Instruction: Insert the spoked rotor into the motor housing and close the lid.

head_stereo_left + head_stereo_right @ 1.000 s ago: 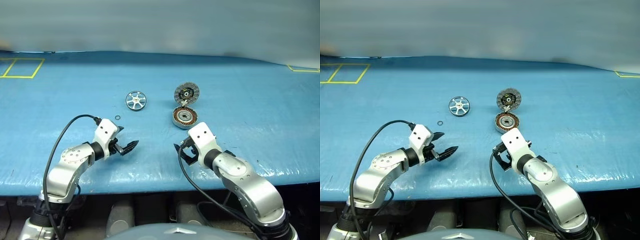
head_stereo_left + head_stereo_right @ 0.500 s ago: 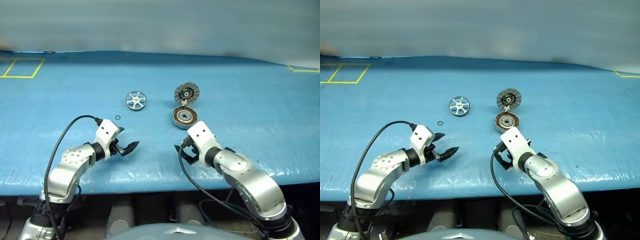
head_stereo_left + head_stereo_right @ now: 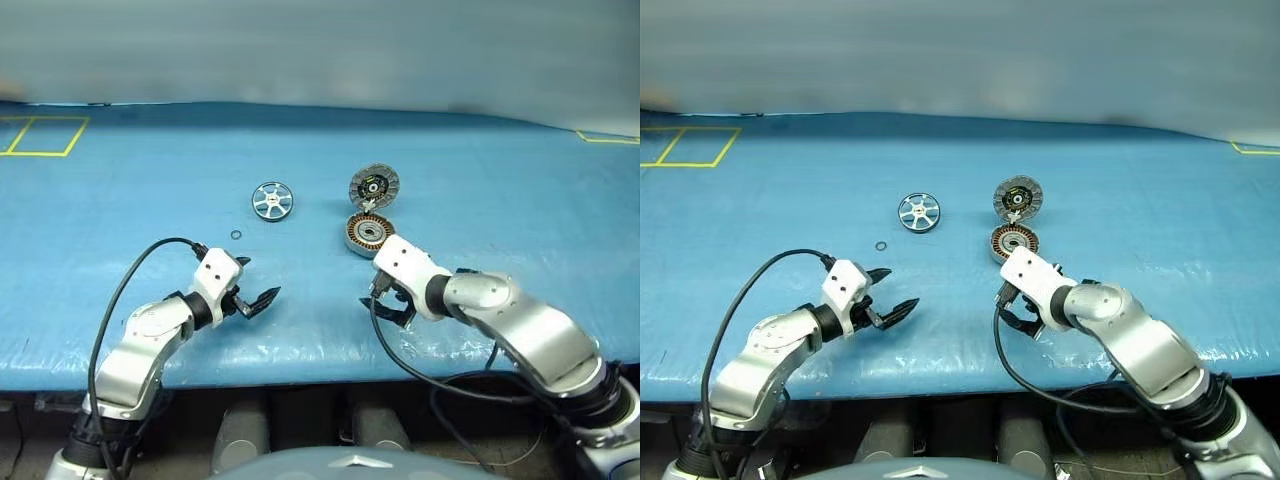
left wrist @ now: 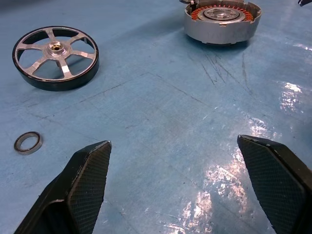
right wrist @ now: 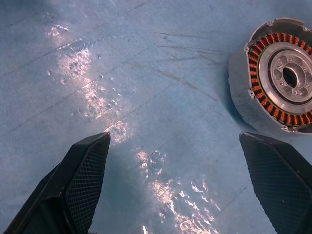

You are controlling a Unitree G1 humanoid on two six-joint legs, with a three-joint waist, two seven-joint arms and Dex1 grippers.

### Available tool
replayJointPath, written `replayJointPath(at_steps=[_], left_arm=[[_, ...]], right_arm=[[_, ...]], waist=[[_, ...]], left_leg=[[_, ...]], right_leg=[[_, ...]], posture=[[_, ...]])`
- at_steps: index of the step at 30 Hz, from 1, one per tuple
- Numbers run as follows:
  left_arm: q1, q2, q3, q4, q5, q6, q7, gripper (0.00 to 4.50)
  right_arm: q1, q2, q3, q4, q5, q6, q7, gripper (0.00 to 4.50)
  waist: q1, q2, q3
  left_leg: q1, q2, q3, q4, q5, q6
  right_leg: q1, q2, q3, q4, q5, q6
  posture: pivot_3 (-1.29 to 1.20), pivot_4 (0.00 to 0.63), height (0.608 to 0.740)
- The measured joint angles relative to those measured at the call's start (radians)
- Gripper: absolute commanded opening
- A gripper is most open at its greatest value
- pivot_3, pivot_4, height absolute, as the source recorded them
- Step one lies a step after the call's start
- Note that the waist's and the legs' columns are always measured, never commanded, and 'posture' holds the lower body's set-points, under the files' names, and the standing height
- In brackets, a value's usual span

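The spoked rotor [image 3: 271, 200], a silver wheel with a dark rim, lies flat on the blue table, left of centre. To its right stands the motor housing [image 3: 367, 233], its copper windings facing up. The lid [image 3: 373, 186] leans tilted just behind the housing. My left gripper [image 3: 258, 281] is open and empty, low over the table, nearer me than the rotor [image 4: 55, 57]. My right gripper [image 3: 388, 305] is also open and empty. It hovers just in front of the housing [image 5: 282, 78], pointing down at the mat.
A small dark ring [image 3: 234, 236] lies loose on the mat between the rotor and my left gripper. Yellow tape marks sit at the far left [image 3: 45, 135] and far right [image 3: 605, 138]. The table's front edge [image 3: 300, 365] runs close under both arms.
My right arm's elbow has swung out to the right and its wrist has rolled, while the gripper stays in front of the housing. The left arm has barely moved.
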Motion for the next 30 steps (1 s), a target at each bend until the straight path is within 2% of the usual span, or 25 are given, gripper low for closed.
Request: replayJointPath(at_steps=[5, 12, 17, 21, 30], left_arm=[[0.008, 0.0, -0.009, 0.005, 0.018, -0.027, 0.0, 4.5], [0.069, -0.01, -0.011, 0.008, 0.056, -0.162, 0.004, 4.5], [0.088, -0.024, -0.005, 0.008, 0.049, -0.211, 0.0, 4.5], [0.095, -0.034, 0.013, 0.008, -0.009, -0.2, -0.033, 4.5], [0.096, -0.029, 0.014, 0.008, -0.044, -0.195, -0.063, 4.5]], right_arm=[[-0.143, -0.039, 0.099, 0.111, -0.002, -0.037, 0.107, 4.47], [-0.321, 0.004, 0.23, 0.388, -0.131, -0.176, 0.148, 4.47], [-0.368, 0.062, 0.254, 0.52, -0.2, -0.247, 0.165, 4.47], [-0.378, 0.099, 0.264, 0.593, -0.242, -0.29, 0.185, 4.47], [-0.378, 0.146, 0.272, 0.692, -0.3, -0.353, 0.239, 4.47]], waist=[[-0.003, 0.0, 0.0], [0.001, 0.0, 0.0], [0.001, 0.001, 0.0], [-0.001, 0.001, 0.0], [-0.001, 0.001, 0.001]], left_leg=[[-0.001, 0.0, 0.001, -0.001, 0.0, 0.0], [-0.001, 0.0, 0.002, -0.001, 0.0, 0.0], [-0.002, 0.0, 0.003, -0.001, 0.0, 0.0], [-0.001, 0.0, 0.004, -0.001, 0.0, 0.0], [-0.001, 0.0, 0.006, 0.0, 0.0, 0.0]], right_leg=[[-0.001, 0.0, 0.0, 0.0, 0.0, -0.001], [-0.001, 0.0, 0.0, 0.0, 0.0, -0.001], [-0.001, 0.0, 0.001, 0.0, 0.001, -0.002], [-0.001, 0.0, 0.0, 0.001, 0.001, -0.001], [-0.001, 0.0, 0.0, 0.001, 0.001, -0.001]], posture=[[0.0, 0.15, 0.74], [0.0, 0.15, 0.74], [0.0, 0.15, 0.74], [0.0, 0.15, 0.74], [0.0, 0.15, 0.74]])
